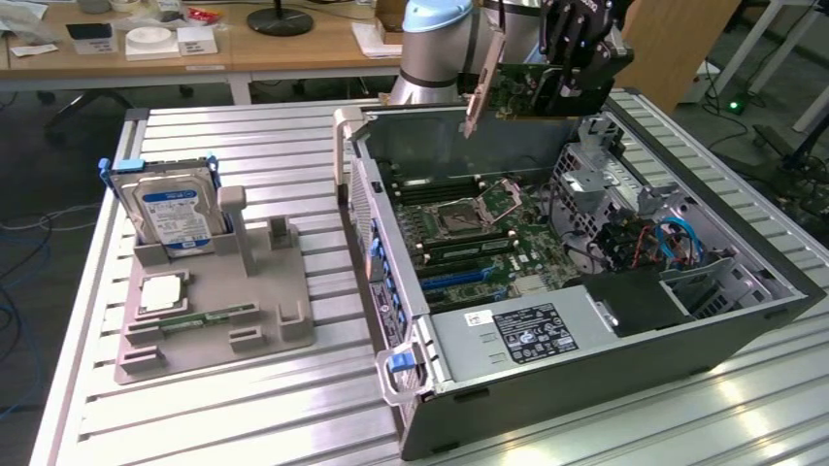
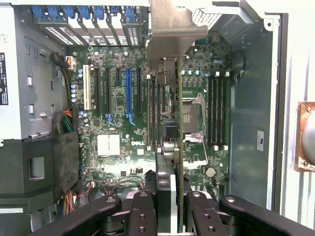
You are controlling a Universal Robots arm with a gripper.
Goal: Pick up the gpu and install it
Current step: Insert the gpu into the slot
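One claw (image 1: 562,89) gripping gpu (image 1: 515,90), hovering above open case (image 1: 764,286)

Worktop (image 1: 259,146): ribbed pale metal, brushed, with a soft sheen where light falls.
Computer case (image 1: 622,374): grey sheet metal, matt outside, duller galvanised look within.
The gpu (image 1: 534,85): green circuit board, slightly glossy. Its bracket (image 1: 479,97) is bare pale metal, smooth, matt.
Jaws: black, matt.
Parts stand (image 1: 220,311): grey-beige plastic, matt, faintly rough.
Hard drive (image 1: 175,209): silver metal, glossy blue-and-white label.
Motherboard (image 1: 480,243): green, lacquered shine.
Back desk (image 1: 298,53): light wood, smooth.
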